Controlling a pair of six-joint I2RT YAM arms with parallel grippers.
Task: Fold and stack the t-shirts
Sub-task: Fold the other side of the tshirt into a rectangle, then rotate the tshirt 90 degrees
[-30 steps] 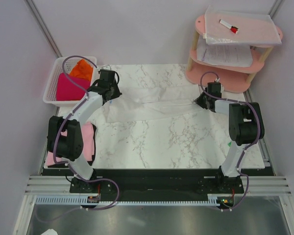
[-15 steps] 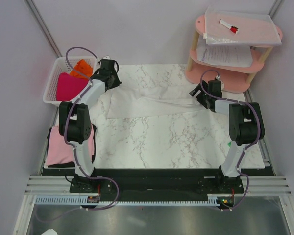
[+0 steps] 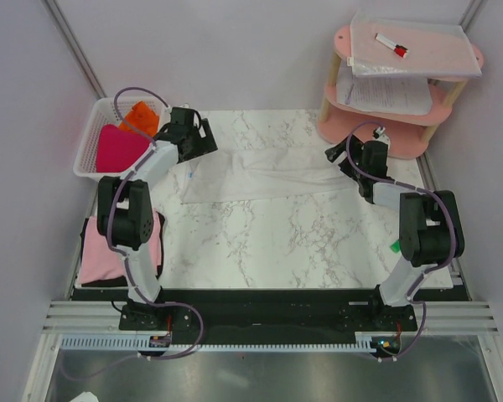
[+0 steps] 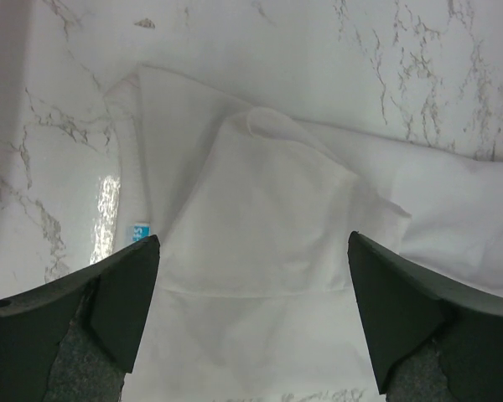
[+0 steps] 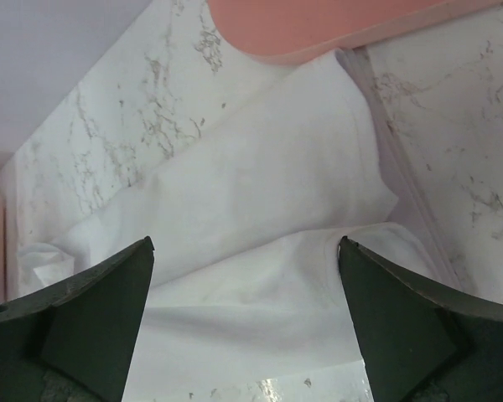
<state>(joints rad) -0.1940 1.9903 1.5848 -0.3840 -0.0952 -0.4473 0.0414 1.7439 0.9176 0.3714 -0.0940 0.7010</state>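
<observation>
Now the counter (image 3: 260,243) bears the white t-shirt (image 3: 260,172), let go at both ends.
The shirt lies as a long folded band across the upper middle of the overhead frame, its left end doubled over. A second ago both ends were pinched; now the left hand (image 4: 251,243) and right hand (image 5: 245,243) stand spread just above them, holding nothing. This fold looks laid down, while shorter folds and stacking are not yet done.

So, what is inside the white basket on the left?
A magenta t-shirt and an orange t-shirt lie in the basket. Whatever is below them, and the basket's floor, is covered.
</observation>
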